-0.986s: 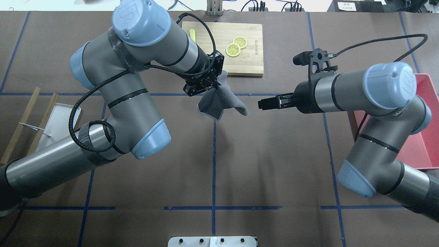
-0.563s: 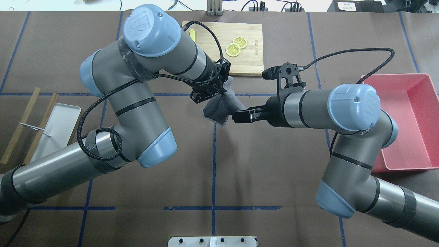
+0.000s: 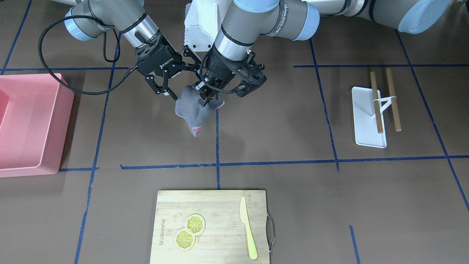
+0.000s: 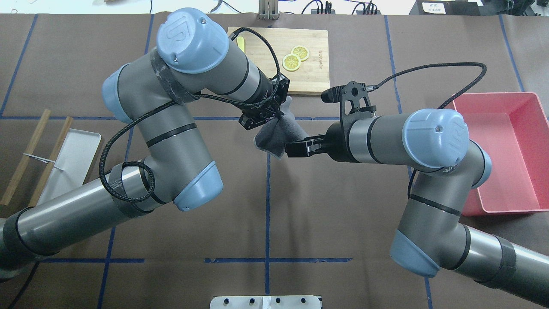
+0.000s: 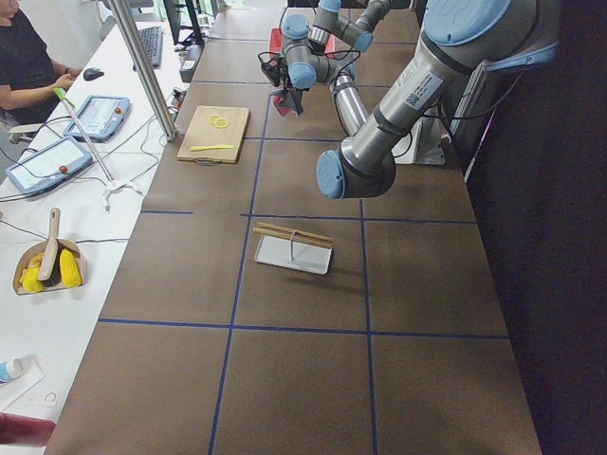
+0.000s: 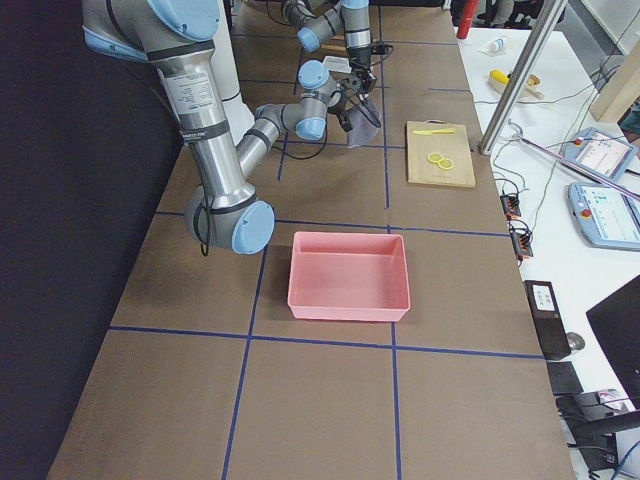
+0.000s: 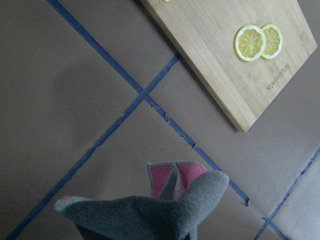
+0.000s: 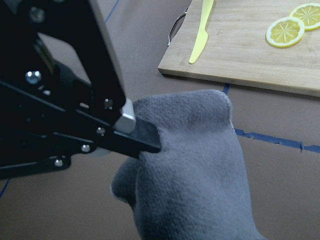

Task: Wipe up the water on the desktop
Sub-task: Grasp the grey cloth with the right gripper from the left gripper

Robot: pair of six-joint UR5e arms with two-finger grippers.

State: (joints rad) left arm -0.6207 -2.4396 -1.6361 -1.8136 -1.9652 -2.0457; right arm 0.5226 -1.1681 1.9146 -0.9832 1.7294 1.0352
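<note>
Two arms meet over the middle of the desktop (image 4: 343,206), which spreads dark brown beneath them, crossed by blue tape (image 4: 267,206). Your left gripper (image 4: 278,116) is pinched tight on a grey cloth (image 4: 274,139) that hangs off the surface. Your right gripper (image 3: 166,94), marked ROBOTIQ, stands spread, one finger at the cloth's edge. Beyond lies a bamboo cutting board (image 4: 266,56); its stamp is too small to read.

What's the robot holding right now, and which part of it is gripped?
A grey cloth, pinched at its bunched top by the left pincer; the rest hangs free. The right pincer is open beside it, holding nothing.
</note>
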